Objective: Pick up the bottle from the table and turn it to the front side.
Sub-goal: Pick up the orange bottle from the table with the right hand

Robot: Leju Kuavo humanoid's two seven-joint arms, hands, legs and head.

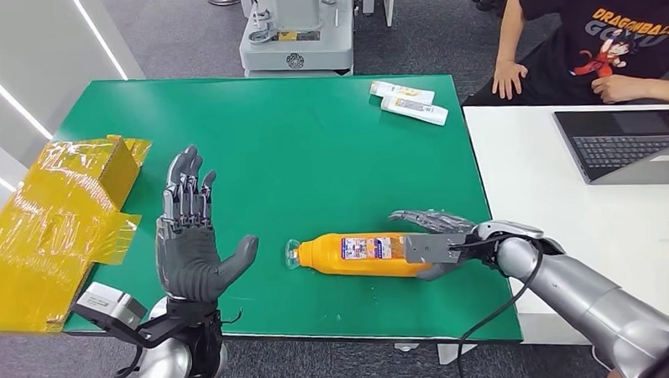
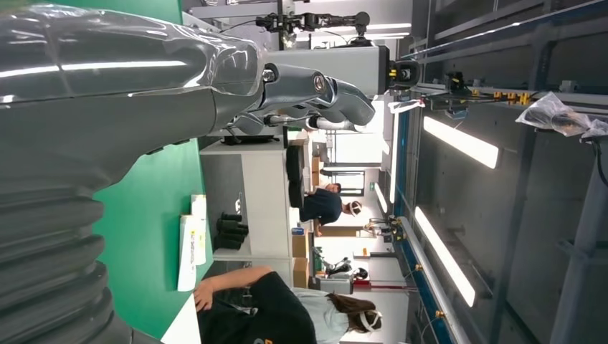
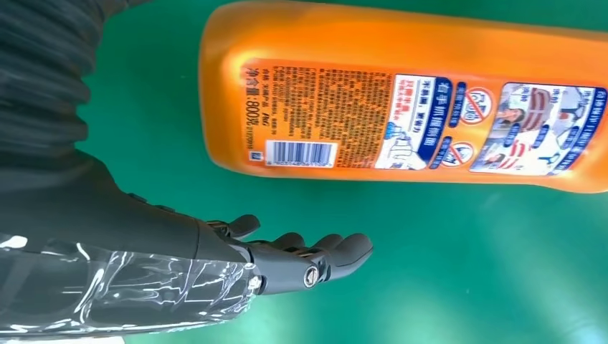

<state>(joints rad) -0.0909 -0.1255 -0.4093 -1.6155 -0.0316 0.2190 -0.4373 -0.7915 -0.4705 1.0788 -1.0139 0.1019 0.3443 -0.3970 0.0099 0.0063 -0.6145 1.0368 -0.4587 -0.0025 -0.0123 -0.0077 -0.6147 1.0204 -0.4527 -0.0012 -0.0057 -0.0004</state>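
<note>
Nearest the robot, the left robot hand (image 1: 190, 244) is raised upright over the near edge of the green surface (image 1: 313, 156), its fingers spread wide and holding nothing. Just beyond and to the right, the orange bottle (image 1: 359, 255) lies on its side, cap toward the left robot hand, with the barcode and small-print label facing up, so the back side seems to be showing. The right robot hand (image 1: 434, 236) is at the bottle's base end; in the right wrist view its fingers (image 3: 337, 251) lie beside the bottle with a strip of green between them, so it is open and not yet gripping. Judging from this, a grip taken at the very base could let the smooth, rounded bottle roll or slip away, and lifting from 1 end could tip the cap down. Farther off lie 2 white tubes (image 1: 408, 102), a yellow box (image 1: 55, 215) to the left, and a seated person (image 1: 595, 45) with a laptop (image 1: 632, 145).
</note>
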